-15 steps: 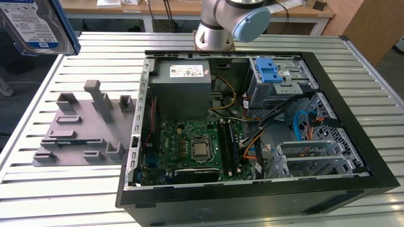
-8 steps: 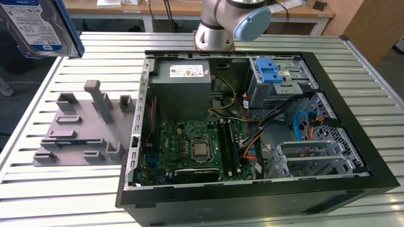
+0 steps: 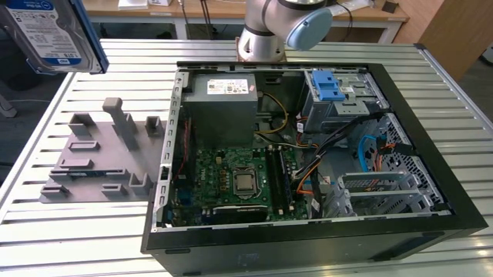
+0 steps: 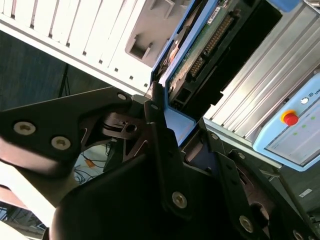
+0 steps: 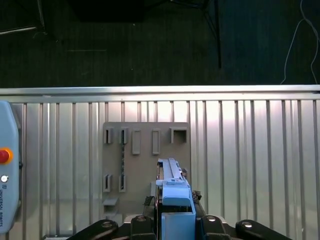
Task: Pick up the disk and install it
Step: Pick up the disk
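Above the grey fixture plate (image 5: 145,165), the end effector (image 5: 176,226) is closed on the disk (image 5: 172,187), gripping it edge-on and holding it raised clear of the plate. The plate lies flat on the slatted metal surface (image 5: 250,160). Just beside the plate stands the open computer case (image 3: 308,248).

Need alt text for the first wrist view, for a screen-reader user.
The gripper holds the disk edge-on, its blue rail facing the camera, over a grey fixture plate with raised holders on a slatted metal table. A pale blue pendant with a red button is partly in frame, and dark floor lies beyond the table's far edge.
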You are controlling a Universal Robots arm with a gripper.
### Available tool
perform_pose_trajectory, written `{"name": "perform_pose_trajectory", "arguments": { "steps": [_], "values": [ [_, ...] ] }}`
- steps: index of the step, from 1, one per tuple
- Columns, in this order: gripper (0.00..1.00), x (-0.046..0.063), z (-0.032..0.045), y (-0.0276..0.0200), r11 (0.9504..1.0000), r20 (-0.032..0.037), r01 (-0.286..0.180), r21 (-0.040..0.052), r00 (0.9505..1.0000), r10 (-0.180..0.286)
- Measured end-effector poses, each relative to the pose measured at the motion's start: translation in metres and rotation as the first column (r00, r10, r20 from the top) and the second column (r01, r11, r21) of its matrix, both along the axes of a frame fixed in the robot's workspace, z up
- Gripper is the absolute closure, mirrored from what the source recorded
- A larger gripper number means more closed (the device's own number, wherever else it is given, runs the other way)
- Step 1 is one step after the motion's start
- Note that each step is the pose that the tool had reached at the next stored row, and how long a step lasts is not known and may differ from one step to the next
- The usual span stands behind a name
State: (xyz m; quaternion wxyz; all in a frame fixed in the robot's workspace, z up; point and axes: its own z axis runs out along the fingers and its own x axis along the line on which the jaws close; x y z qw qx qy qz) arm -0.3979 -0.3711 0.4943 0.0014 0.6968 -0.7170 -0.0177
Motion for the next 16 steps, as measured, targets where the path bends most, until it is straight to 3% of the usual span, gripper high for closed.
{"name": "perform_pose_trajectory", "arguments": {
  "steps": [16],
  "values": [
    [0.64, 0.029, 0.0, -0.0087, 1.0, -0.003, 0.0, 0.0002, 1.0, 0.0]
  ]
}}
